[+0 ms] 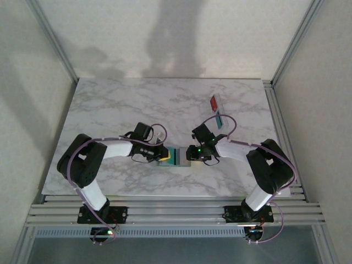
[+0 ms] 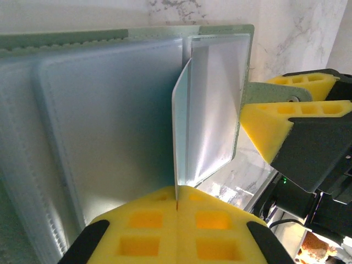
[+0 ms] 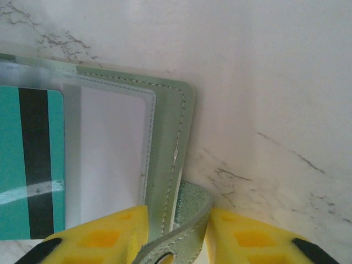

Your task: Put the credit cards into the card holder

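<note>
- Marble worktop (image 1: 110, 104) is carrying the open card holder (image 3: 165, 137), front centre.
- Left tool (image 2: 177, 212) is clenching a teal card (image 3: 33, 165) at its pocket.
- Right tool (image 3: 176, 234) is opening around its strap.

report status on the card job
Left tool shut on teal card. Right tool opening around card holder strap. Red card lies on table, right side.

Dim, even light (wrist close-ups blur), soft shadows behind.
</note>
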`<action>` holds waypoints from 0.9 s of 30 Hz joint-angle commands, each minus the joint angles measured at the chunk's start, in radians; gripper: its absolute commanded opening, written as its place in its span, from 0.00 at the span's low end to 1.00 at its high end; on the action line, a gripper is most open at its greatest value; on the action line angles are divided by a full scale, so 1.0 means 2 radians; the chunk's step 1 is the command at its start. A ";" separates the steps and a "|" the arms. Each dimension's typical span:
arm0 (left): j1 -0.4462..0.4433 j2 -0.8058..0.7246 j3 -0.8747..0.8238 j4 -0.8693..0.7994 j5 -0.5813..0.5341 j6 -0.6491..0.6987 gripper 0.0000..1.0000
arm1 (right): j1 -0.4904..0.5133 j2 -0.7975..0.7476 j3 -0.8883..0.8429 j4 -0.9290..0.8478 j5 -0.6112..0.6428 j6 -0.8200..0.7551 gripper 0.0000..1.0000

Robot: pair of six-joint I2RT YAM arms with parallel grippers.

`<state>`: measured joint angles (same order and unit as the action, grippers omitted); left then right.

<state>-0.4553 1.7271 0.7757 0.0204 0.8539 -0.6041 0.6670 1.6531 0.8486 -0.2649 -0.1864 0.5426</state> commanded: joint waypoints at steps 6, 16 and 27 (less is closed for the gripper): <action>0.004 0.005 0.010 0.002 -0.002 -0.005 0.00 | 0.004 0.011 -0.011 0.031 -0.036 0.006 0.35; 0.004 -0.006 -0.004 0.025 0.007 -0.028 0.00 | 0.004 0.001 -0.024 0.043 -0.034 0.008 0.36; 0.004 -0.022 0.000 -0.011 -0.056 -0.011 0.00 | 0.004 0.006 -0.021 0.043 -0.035 0.002 0.31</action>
<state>-0.4545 1.7206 0.7765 0.0399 0.8116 -0.6468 0.6605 1.6402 0.8177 -0.2203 -0.2024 0.5457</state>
